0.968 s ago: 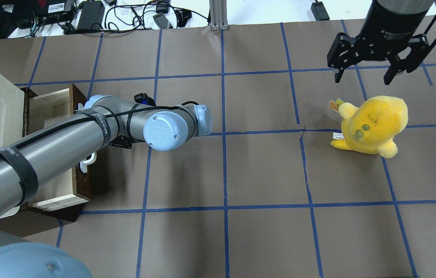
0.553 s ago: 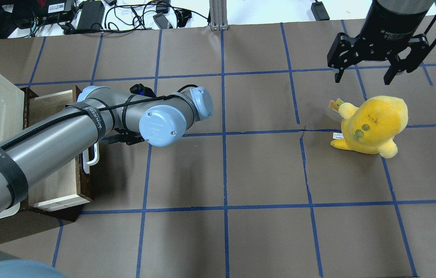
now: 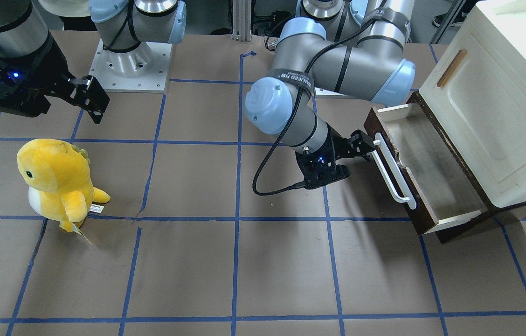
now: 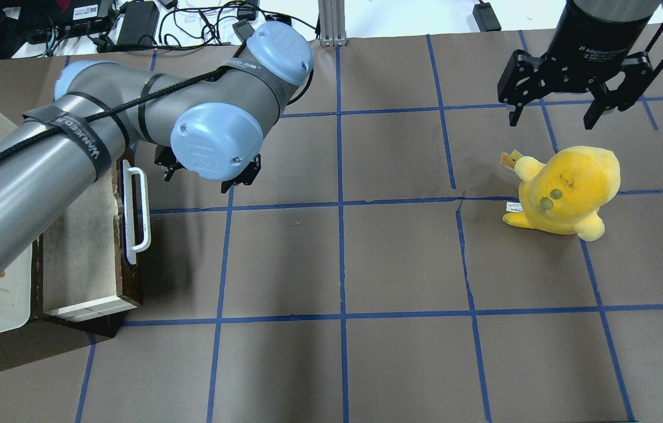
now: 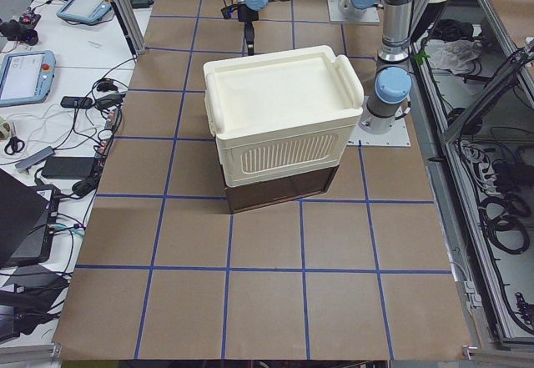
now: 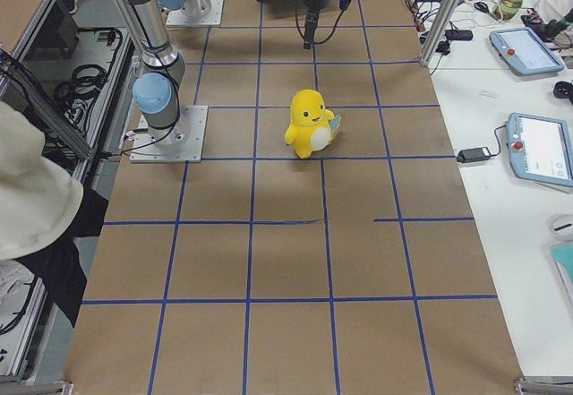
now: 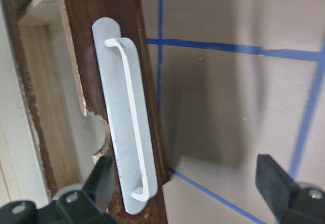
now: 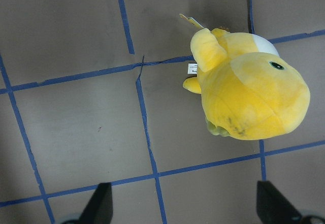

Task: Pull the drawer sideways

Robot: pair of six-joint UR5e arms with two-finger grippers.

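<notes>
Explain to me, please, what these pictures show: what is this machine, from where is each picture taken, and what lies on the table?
This is a robot with two arms, each ending in a two-finger pincer. One picture looks from across the table, one from above behind the robot, two from the table's ends, and two from small cameras on the wrists. On the brown table stand a cream cabinet, with its dark wooden drawer pulled out, and a yellow plush toy. The left pincer is open beside the drawer's white handle, gripping nothing. The right pincer hangs open above the table near the toy, also empty.
</notes>
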